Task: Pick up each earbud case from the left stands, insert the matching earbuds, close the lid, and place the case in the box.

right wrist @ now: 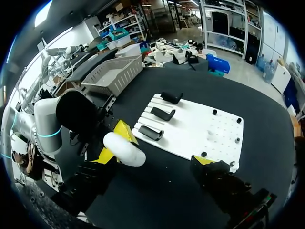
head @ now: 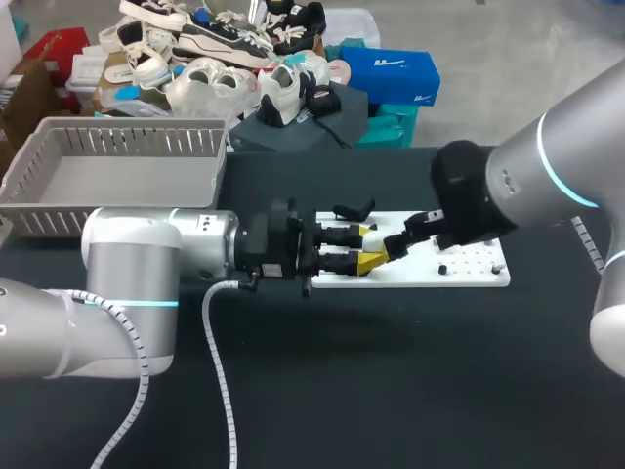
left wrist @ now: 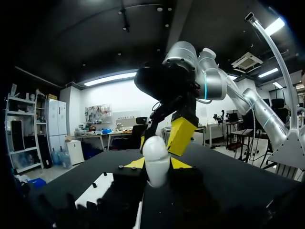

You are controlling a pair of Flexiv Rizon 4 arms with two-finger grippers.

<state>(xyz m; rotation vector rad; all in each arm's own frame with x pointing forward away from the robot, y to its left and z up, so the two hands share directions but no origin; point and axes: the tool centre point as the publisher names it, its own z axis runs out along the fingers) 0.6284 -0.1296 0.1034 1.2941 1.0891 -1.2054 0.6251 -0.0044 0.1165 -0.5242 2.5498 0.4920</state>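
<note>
While clamped on its side over the middle of the black bench (head: 391, 391): white, egg-shaped, glossy plastic earbud case (left wrist: 156, 160), clear of the bench surface.

Left pincer (head: 367, 250): clenched on the white case, one yellow tip against each of two opposite sides. Entered from the bench's left edge on a silver arm and stretched level toward the middle.

Right pincer (head: 398, 244): entered from the bench's right edge on a silver arm with a black wrist, close to the right of the white case and slightly above it. One yellow tip just beside the case in the left wrist view; contact not discernible. Released.

Flat white rectangular pegboard (head: 479, 277): lying on the bench right of middle, its left end just beside the held case.

Three black elongated stands (right wrist: 163, 113): set in a row on the board's left end, none carrying a case.

Small black pegs (right wrist: 214, 112): scattered over the board's right part.

Grey slatted plastic box (head: 127, 127): open-topped, at the bench's far left corner, well apart from both pincers.
</note>
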